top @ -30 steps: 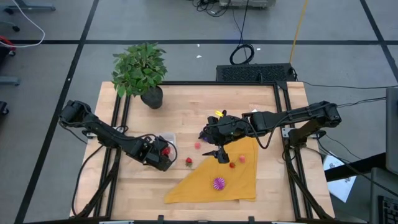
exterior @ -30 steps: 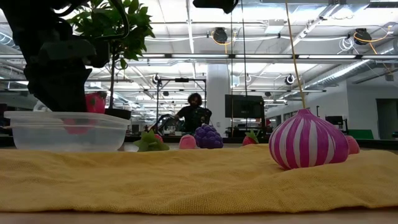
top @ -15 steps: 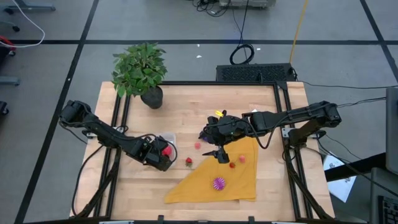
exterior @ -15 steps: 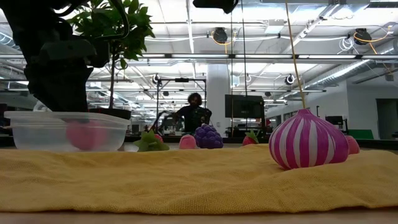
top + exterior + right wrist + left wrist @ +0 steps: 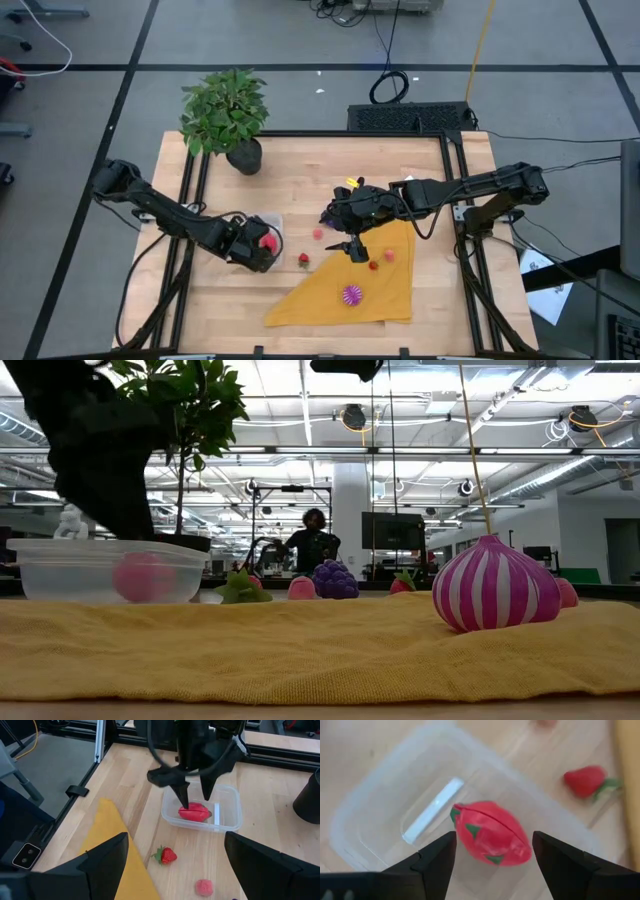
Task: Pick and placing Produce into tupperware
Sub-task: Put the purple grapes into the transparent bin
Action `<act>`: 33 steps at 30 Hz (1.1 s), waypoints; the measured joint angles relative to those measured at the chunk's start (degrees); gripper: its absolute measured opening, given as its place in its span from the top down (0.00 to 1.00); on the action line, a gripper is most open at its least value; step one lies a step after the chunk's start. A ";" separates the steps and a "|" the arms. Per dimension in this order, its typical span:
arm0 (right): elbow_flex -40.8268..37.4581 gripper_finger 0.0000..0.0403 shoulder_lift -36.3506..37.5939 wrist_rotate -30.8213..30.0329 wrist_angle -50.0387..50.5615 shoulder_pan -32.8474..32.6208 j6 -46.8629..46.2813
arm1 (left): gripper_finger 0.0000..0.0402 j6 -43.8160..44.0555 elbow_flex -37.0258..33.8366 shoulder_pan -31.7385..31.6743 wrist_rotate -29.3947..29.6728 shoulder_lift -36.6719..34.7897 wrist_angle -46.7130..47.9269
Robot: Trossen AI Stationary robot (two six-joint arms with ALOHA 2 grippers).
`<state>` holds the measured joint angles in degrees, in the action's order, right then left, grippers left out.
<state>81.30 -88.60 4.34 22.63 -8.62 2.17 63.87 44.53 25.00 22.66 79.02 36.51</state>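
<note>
wooden tabletop is lying under me. my left gripper is hovering spread, gripping nothing, over the tupperware cradling a red fruit. my right gripper, also spread, is waiting above yellow cloth. low view is showing the strawberry.

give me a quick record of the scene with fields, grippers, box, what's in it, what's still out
left gripper: open, just above the clear box
right gripper: open, waiting over the yellow cloth
in box: one red fruit with green spots, lying loose on the bottom
on wood near box: strawberry, pink ball
on cloth: striped purple bulb
plant: far corner of the table
</note>
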 joint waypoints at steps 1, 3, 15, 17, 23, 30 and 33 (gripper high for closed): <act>-0.03 0.20 0.00 0.00 -0.04 0.00 -0.02 | 0.34 -0.44 0.00 0.25 0.33 -1.14 -0.04; -0.71 0.20 0.00 0.00 -0.64 0.00 -0.02 | 0.34 -1.19 0.00 0.92 0.56 -3.20 -0.04; -3.45 0.20 0.00 0.00 -1.30 0.00 -0.02 | 0.35 -2.77 0.00 11.68 8.44 -16.48 -1.03; -3.45 0.20 0.00 0.00 -1.01 0.00 -0.47 | 0.35 -3.35 0.00 14.13 10.83 -18.34 -1.05; -3.45 0.20 0.00 0.00 1.60 0.00 -4.37 | 0.35 -5.50 0.00 21.02 15.23 -23.39 -0.68; -6.43 0.20 -0.02 -1.45 0.91 0.41 -7.37 | 0.35 -13.13 0.00 29.81 22.94 -24.81 -7.58; -8.75 0.20 0.02 -6.95 -0.86 1.26 -7.97 | 0.35 -24.12 0.00 33.62 25.93 -24.81 -16.35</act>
<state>72.54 -88.58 -2.61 21.77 -7.36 -5.80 39.75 44.53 58.62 48.59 54.22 20.16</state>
